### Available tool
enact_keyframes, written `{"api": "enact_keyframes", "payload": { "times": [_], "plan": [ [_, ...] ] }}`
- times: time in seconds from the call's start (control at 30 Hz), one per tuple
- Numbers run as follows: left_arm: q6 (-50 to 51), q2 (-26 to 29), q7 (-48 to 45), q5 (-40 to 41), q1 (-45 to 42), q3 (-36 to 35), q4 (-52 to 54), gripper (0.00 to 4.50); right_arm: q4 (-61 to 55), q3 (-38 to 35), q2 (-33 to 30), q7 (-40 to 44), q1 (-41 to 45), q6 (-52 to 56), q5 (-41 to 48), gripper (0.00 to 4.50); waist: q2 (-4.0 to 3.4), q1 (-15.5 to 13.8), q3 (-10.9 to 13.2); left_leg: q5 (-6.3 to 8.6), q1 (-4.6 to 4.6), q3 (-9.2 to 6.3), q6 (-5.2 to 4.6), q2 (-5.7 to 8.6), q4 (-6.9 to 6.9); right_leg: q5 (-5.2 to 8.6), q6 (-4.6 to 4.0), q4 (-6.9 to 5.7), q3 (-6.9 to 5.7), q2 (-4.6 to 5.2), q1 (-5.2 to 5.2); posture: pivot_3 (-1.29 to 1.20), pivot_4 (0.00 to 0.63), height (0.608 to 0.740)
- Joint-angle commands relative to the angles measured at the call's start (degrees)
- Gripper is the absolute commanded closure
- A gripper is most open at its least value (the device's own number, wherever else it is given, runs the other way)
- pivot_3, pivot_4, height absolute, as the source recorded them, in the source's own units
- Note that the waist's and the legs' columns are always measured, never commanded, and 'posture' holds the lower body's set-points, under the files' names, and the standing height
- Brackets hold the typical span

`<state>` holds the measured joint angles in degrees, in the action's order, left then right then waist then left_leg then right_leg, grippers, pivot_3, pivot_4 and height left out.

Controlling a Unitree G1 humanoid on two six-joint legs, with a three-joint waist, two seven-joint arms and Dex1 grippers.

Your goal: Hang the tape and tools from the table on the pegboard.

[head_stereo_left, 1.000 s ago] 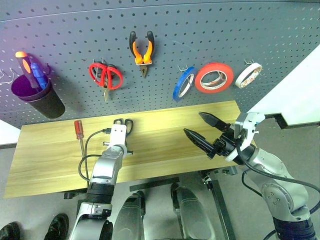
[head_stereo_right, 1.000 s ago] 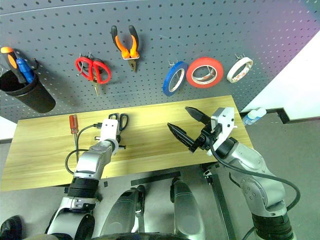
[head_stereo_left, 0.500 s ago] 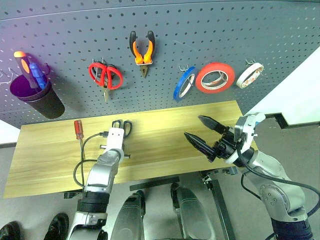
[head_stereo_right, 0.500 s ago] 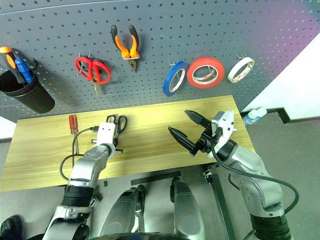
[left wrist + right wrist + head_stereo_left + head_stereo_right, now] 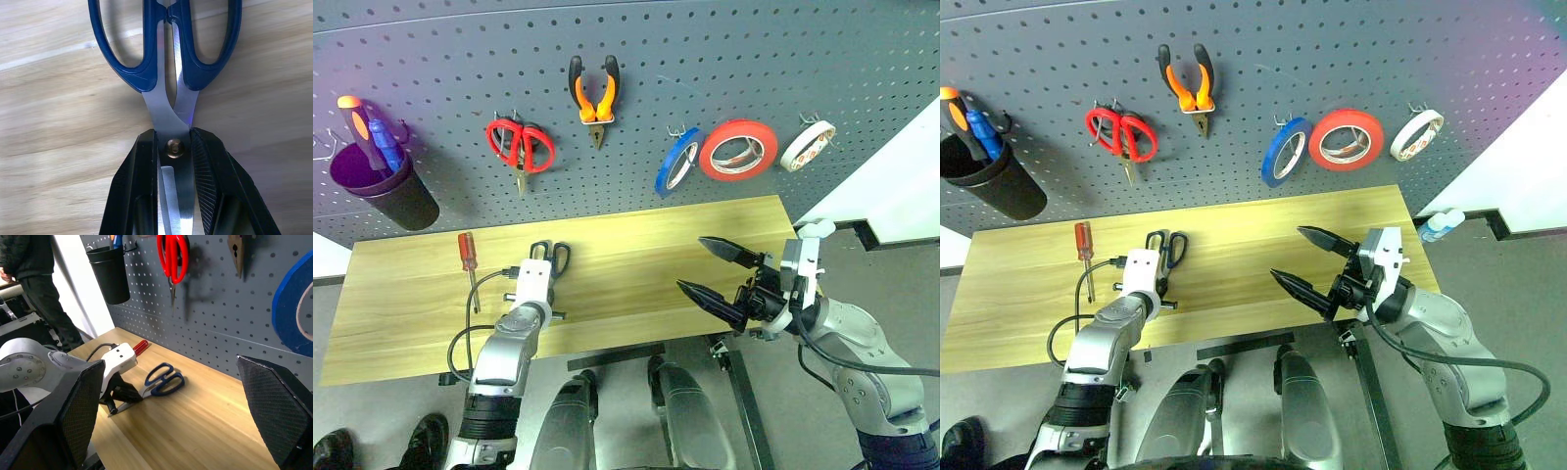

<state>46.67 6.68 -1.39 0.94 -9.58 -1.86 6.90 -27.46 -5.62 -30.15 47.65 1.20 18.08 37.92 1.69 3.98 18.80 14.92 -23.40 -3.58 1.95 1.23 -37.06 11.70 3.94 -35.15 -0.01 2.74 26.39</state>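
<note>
The job looks well past halfway. On the pegboard (image 5: pixel 724 59) the blue roll of tape (image 5: pixel 676 162) already hangs from a hook beside the bigger red roll (image 5: pixel 737 150), and the pliers (image 5: pixel 592 93) hang higher up, right of the red-handled scissors (image 5: pixel 520 149). Two things are left on the desk (image 5: pixel 636 245) — the small red-handled screwdriver (image 5: pixel 467 262), lying toward the left end below the black cup (image 5: pixel 386 191), and the dark-handled scissors (image 5: pixel 551 256), lying flat just right of it.

The left gripper (image 5: pixel 173 161) has the scissors: in the wrist view its jaws are clenched on the blades right at the pivot screw, handles pointing away toward the board. The scissors appear to be lying on the wood, so I'd judge the lift has not yet come. The right gripper (image 5: pixel 717 267) hangs over the right end of the desk, jaws released and spread wide, holding nothing.

Against a second ago, the left arm has drawn back a little toward the robot, and its grip on the scissors is unchanged. The right gripper has sunk slightly and turned a bit, its jaws just as wide as before. Everything on the board and the screwdriver sit where they were.
</note>
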Motion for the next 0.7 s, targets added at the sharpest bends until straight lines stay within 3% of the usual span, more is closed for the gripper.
{"api": "enact_keyframes", "payload": {
  "times": [0.03, 0.4, 0.7],
  "plan": [
    [-4.05, -0.31, -1.31, 1.51, 1.19, -0.82, 5.22, 3.84, -0.43, -0.07, 0.59, 0.24, 0.12, -2.04, -0.73, 0.0, 0.03, -0.03, 0.03, 0.0, 0.0, 0.0, 0.0, 0.0, 0.0, 0.0, 0.0, 0.0, 0.0, 0.0, 0.0, -0.16, 0.336, 0.74],
    [-14.69, 3.83, -6.2, 0.82, 7.62, 2.08, 11.4, 3.84, 4.44, -0.56, -0.07, 3.3, -0.16, -6.45, -3.46, 0.0, 0.04, -0.01, 0.06, 0.0, 0.0, 0.0, 0.0, -0.01, 0.0, -0.01, -0.03, 0.0, 0.03, 0.05, 0.02, -0.16, 0.329, 0.74],
    [-35.89, 7.84, -8.15, -0.78, 14.4, -0.41, 12.41, 3.84, 9.06, 0.14, -1.16, 10.76, 0.57, -10.78, -4.76, 0.0, 0.04, -0.08, 0.06, 0.0, 0.0, 0.0, -0.01, -0.03, -0.03, -0.04, -0.11, -0.01, 0.06, 0.12, 0.03, -0.16, 0.311, 0.74]
  ]
}}
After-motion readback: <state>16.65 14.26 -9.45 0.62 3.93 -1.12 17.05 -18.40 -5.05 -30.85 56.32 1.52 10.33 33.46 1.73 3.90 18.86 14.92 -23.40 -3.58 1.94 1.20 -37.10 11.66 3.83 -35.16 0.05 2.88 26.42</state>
